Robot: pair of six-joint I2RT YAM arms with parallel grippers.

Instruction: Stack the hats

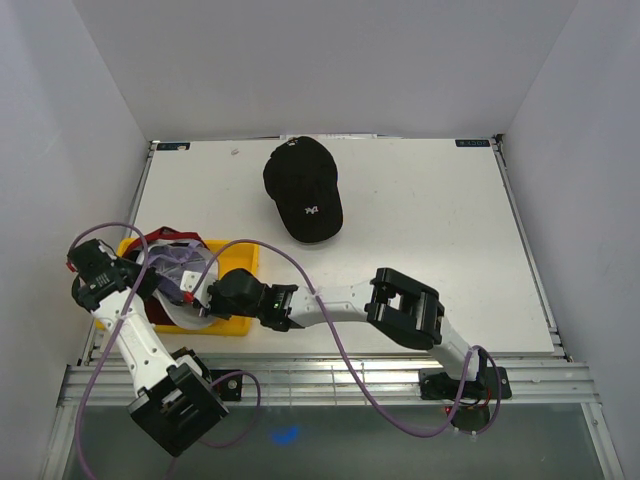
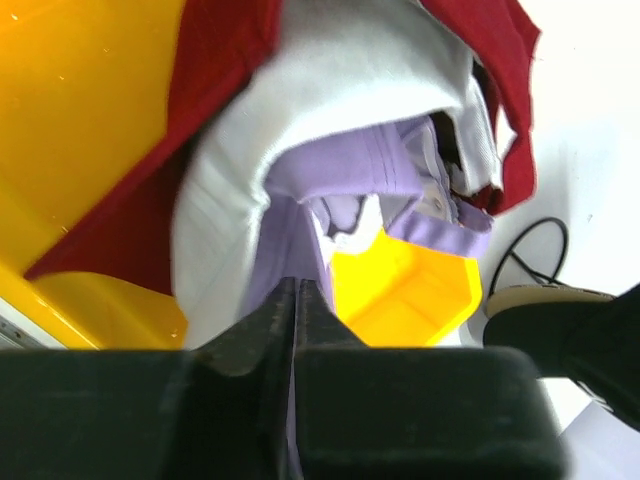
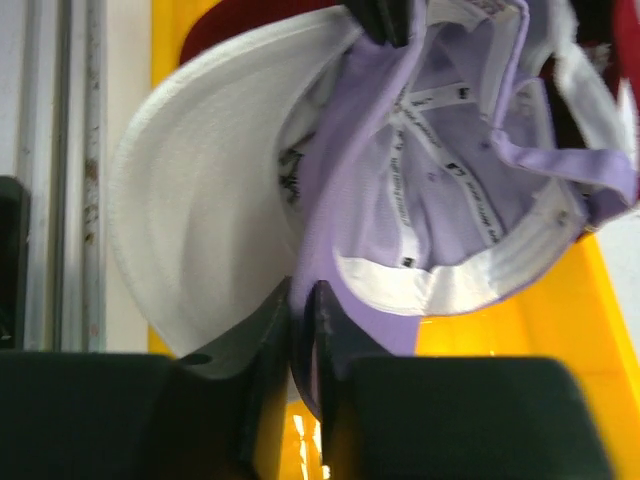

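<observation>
Hats show in two places in the top view: a black hat (image 1: pixel 303 190) lies alone on the bench (image 1: pixel 430 230), and a lavender hat (image 1: pixel 177 264), a white hat (image 1: pixel 185 316) and a dark red hat (image 1: pixel 165 237) are bunched together in the yellow tray (image 1: pixel 246 262) at the near left. In the left wrist view, the left end effector (image 2: pixel 295 300) has its jaws pressed almost together on a strip of lavender cloth, which looks like the lavender hat's brim. In the right wrist view, the right end effector (image 3: pixel 300 305) is still closing on that lavender brim too, just beside the white brim. These hats look light and soft. Their tops flop and fold, so they would sag if pinched there. The brims look stiffer, so a brim edge is the best place to hold. The hats are tucked into each other, so I think a pull may drag the others along.
</observation>
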